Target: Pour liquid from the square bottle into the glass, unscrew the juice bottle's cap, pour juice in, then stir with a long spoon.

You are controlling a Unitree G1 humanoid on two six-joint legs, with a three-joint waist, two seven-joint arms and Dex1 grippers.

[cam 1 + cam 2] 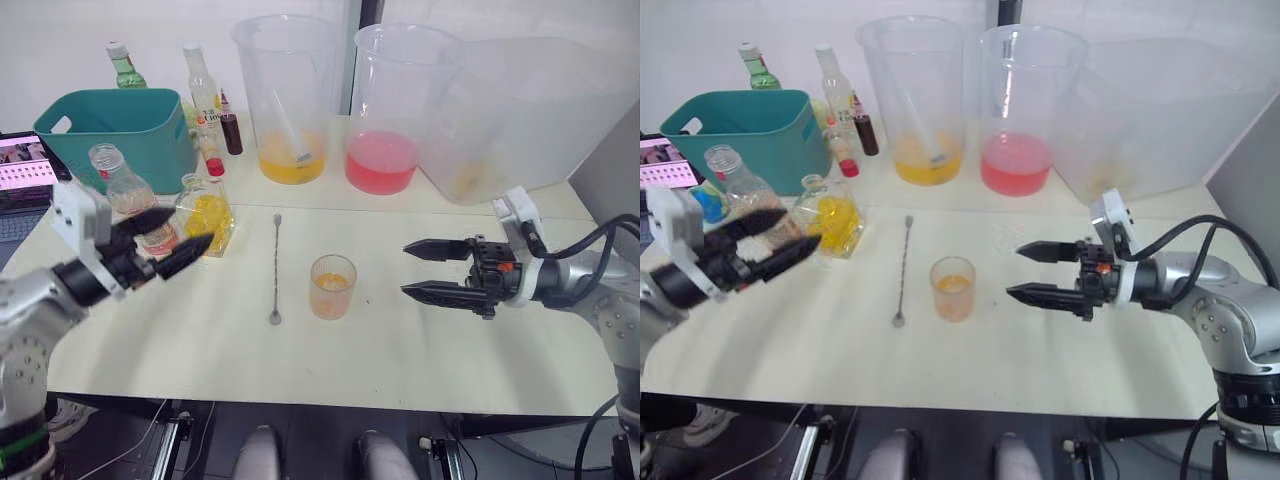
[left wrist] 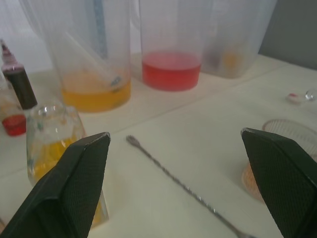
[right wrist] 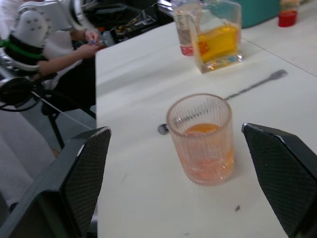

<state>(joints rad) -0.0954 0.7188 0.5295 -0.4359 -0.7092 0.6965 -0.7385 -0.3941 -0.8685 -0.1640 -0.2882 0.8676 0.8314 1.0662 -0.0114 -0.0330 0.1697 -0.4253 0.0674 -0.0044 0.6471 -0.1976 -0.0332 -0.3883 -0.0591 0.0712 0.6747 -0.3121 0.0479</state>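
Observation:
The glass (image 1: 332,287) stands mid-table with a little orange liquid in it. Just to its left the long spoon (image 1: 276,268) lies flat on the table. Further left, the square bottle (image 1: 206,213) of yellow liquid stands without its stopper. Beside it is the juice bottle (image 1: 128,192), its neck uncapped. My left gripper (image 1: 192,227) hovers open in front of these two bottles, holding nothing. To the right of the glass, my right gripper (image 1: 404,268) is open and level with it, fingers pointing at it. A small white cap with a red mark (image 2: 295,97) lies on the table beyond the glass.
Along the back stand a beaker of yellow liquid (image 1: 287,100), a beaker of pink liquid (image 1: 388,110) and a big clear tub (image 1: 520,120). A teal basket (image 1: 115,130), several small bottles (image 1: 231,130) and a laptop (image 1: 20,170) sit back left. A person (image 3: 74,49) is beyond the left table edge.

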